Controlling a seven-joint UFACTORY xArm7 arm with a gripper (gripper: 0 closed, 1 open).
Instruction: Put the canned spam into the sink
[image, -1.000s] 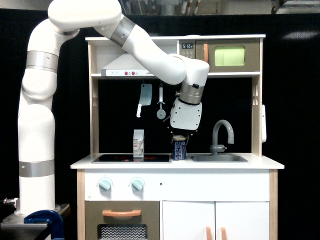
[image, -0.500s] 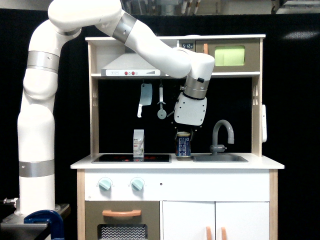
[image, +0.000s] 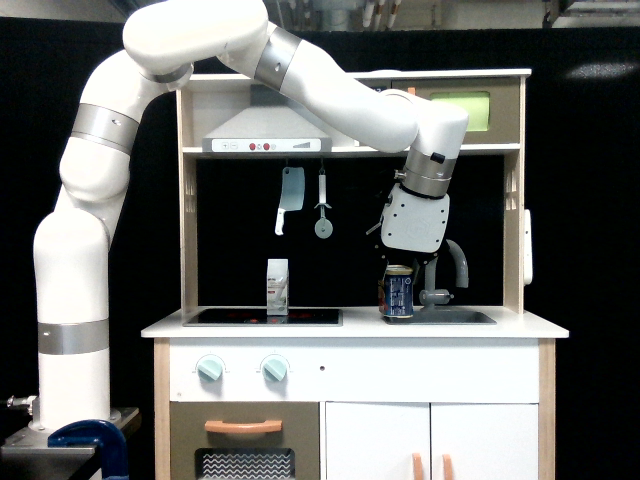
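Change: the arm has swung toward the exterior view's right over the last second, carrying the canned spam (image: 398, 294) off the strip of bench between stovetop and basin; a second ago the tin stood by the stovetop's edge.
Canned spam: dark blue tin, upright, now at the near-left end of the sink (image: 440, 316). Its base sits level with the sink rim; whether it hangs just above or already touches cannot be told from this angle.
Gripper (image: 400, 268): directly over the tin's top, jaws closed on the rim of the tin as far as the view shows; the fingers reach down below the white wrist housing, dark against the black background.
Sink: shallow grey basin set in the bench (image: 520, 325), the grey faucet (image: 448, 268) partly hidden behind the wrist.
Bystanders: white carton (image: 277, 286) upright on the black stovetop (image: 262, 316), well apart from the tin, unmoved across the frames.
Task reading: carry phase looks nearly done; tin is over the basin's left edge, not its middle.
Next call: likely a little more travel right, then lower and release.
Risk: wrist is near the faucet; releasing on the rim could tip the tin.
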